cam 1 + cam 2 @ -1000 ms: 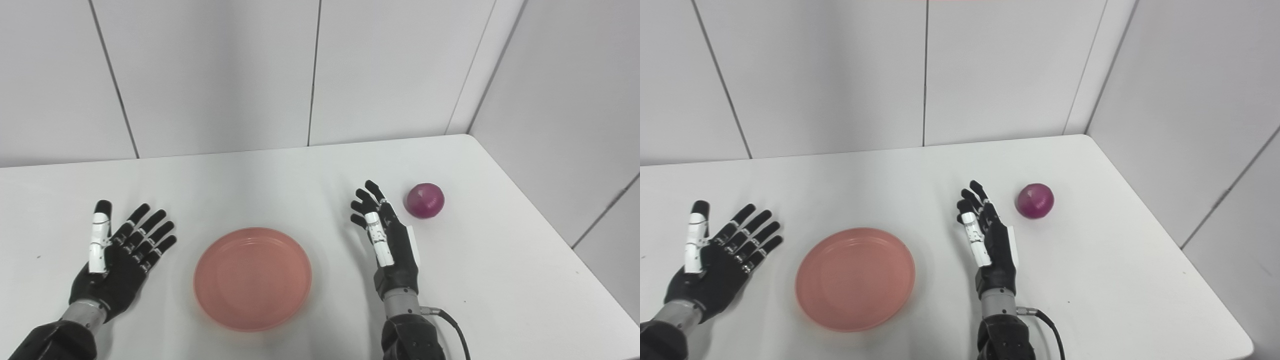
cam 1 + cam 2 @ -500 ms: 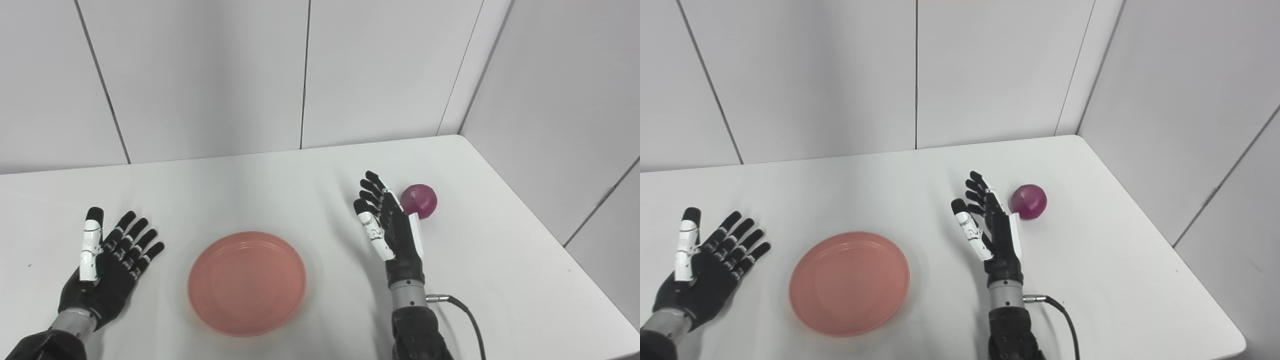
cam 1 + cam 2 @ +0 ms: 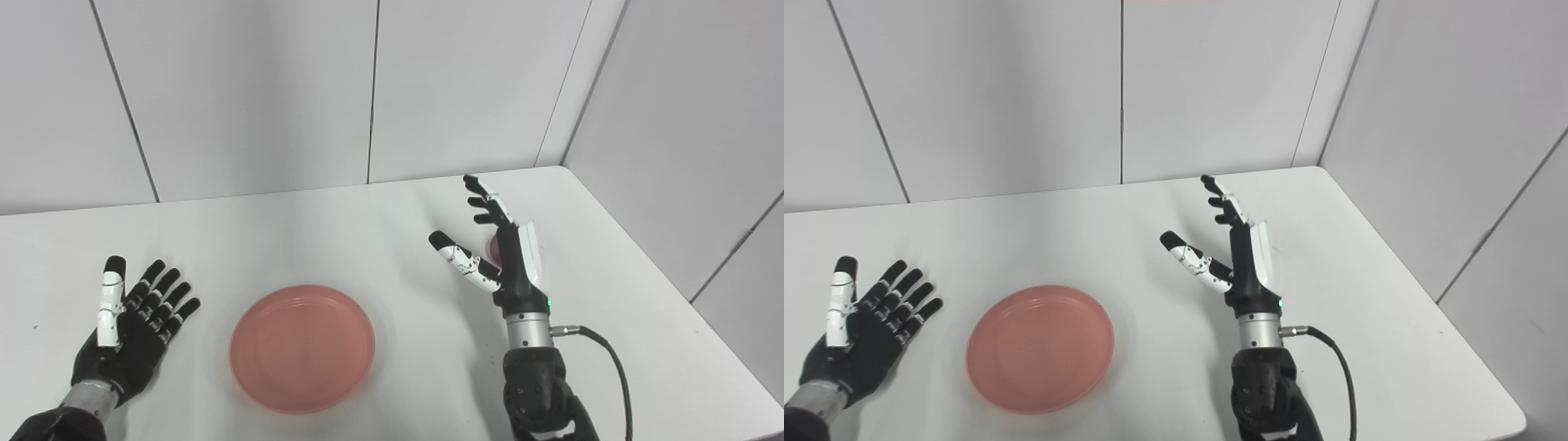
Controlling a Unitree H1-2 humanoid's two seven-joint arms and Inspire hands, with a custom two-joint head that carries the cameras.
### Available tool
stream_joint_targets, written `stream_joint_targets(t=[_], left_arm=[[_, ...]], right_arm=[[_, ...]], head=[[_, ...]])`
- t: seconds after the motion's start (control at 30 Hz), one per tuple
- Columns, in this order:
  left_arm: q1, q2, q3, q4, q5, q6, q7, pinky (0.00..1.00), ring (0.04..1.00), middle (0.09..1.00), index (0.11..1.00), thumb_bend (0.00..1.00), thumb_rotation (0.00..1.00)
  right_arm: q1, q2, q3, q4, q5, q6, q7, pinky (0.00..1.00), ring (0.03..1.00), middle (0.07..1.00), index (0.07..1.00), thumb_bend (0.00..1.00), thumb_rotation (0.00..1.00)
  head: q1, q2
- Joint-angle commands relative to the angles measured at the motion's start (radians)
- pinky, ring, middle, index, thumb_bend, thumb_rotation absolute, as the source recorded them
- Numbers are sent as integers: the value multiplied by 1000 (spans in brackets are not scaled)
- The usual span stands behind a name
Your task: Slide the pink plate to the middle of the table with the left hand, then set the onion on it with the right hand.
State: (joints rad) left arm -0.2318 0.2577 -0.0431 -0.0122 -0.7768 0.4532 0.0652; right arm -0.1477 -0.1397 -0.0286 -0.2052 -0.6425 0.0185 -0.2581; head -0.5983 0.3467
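Onion [image 3: 493,246] mostly hidden behind right hand [image 3: 502,257], fingers spread, seemingly not touching.

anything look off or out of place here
Nothing stands out. The pink plate sits flat and intact on the table, nothing spilled. The onion is mostly hidden behind the open right hand.

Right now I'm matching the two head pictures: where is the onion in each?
Left eye view: only a pink sliver of the onion shows behind the right hand.
Right eye view: not visible; the right hand covers that spot.
Shared landmark: the pink plate, left of that hand.
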Motion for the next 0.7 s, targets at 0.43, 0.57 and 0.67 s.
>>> stream_joint_targets(t=[0.43, 0.57, 0.67], left_arm=[[21, -6, -7, 26, 17, 17, 8, 1000, 994, 997, 1000, 756, 909], [20, -5, -5, 27, 15, 17, 10, 1000, 996, 999, 1000, 756, 905], [22, -4, -8, 25, 13, 17, 14, 1000, 995, 1000, 1000, 749, 916]], right_arm=[[-95, -199, 20, -105, -340, 235, 251, 698, 823, 853, 860, 877, 648], [-111, -241, 20, -103, -436, 283, 329, 751, 834, 860, 849, 907, 597], [-119, -269, 21, -86, -489, 294, 351, 747, 816, 853, 836, 928, 587]], head=[[5, -7], [5, -7], [1, -8]])
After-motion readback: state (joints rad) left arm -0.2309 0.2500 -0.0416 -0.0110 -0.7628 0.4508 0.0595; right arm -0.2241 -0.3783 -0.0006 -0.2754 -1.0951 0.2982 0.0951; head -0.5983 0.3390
